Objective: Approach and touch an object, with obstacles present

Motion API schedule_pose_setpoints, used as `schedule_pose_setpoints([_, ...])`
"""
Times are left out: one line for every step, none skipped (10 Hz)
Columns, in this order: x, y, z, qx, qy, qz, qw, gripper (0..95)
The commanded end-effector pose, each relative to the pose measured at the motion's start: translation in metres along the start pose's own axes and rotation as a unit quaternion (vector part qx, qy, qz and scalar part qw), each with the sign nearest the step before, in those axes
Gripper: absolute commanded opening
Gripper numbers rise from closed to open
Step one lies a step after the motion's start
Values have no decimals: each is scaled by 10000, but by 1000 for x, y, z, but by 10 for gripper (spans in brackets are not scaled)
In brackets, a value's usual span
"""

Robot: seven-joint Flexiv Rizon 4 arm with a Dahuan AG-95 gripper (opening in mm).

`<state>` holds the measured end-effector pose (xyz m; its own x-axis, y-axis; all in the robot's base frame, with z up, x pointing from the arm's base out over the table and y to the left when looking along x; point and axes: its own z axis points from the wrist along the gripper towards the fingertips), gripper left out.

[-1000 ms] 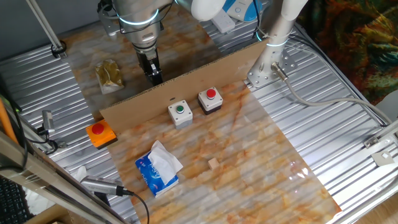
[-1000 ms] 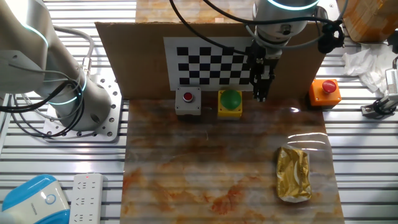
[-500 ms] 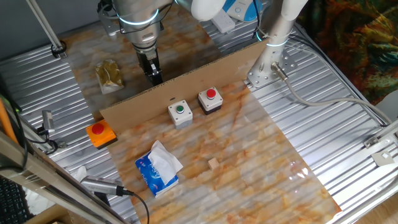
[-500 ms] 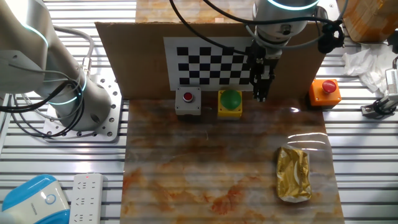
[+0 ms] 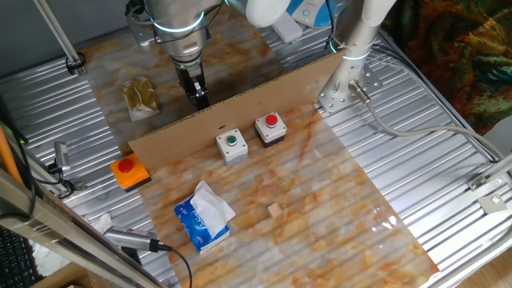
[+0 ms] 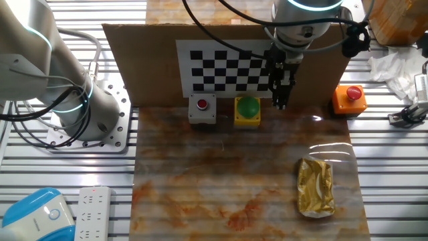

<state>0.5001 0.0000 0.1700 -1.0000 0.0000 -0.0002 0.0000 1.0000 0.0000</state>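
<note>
One Flexiv arm [image 6: 301, 20] reaches down over a marbled mat [image 6: 221, 174], on the side of a standing cardboard wall [image 6: 140, 53] that carries a checkerboard sheet [image 6: 221, 67]. The task names no target. Judging by position, the likeliest is the green button [image 6: 248, 107] on its yellow base at the foot of the wall, with the gold foil packet [image 6: 315, 187] as the other candidate. The gripper [image 6: 280, 102] hangs nose-down with its two fingers drawn narrow and nothing between them. Its tips are just right of the green button as that camera sees it, near but not touching, and they are well above the mat. The packet lies well apart, toward that camera's near edge. A grey box with a red button [image 6: 202, 109] sits just beyond the green one, and an orange box with a red button [image 6: 349, 99] stands on the gripper's other side, past the end of the wall. Done well, the step in hand is probably a short sideways shift toward the green dome, then a slow descent onto it. The fingers would best be kept narrow, off the cardboard behind and short of the red button's box. A light contact should do, since a hard press could push the base along the mat. From the opposite camera the wall hides this button, but the whole gripper shows above the cardboard edge.
</note>
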Motion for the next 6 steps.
schedule_pose_setpoints([0,0,0,359,-228,-234,9988,0])
schedule_pose_setpoints([0,0,0,375,-214,-235,9988,0])
schedule_pose_setpoints([0,0,-1,378,-211,-232,9988,0])
schedule_pose_setpoints([0,0,-1,378,-212,-230,9988,0])
schedule_pose_setpoints([1,0,-1,378,-211,-227,9988,0])
schedule_pose_setpoints([1,1,-2,377,-212,-221,9988,0])
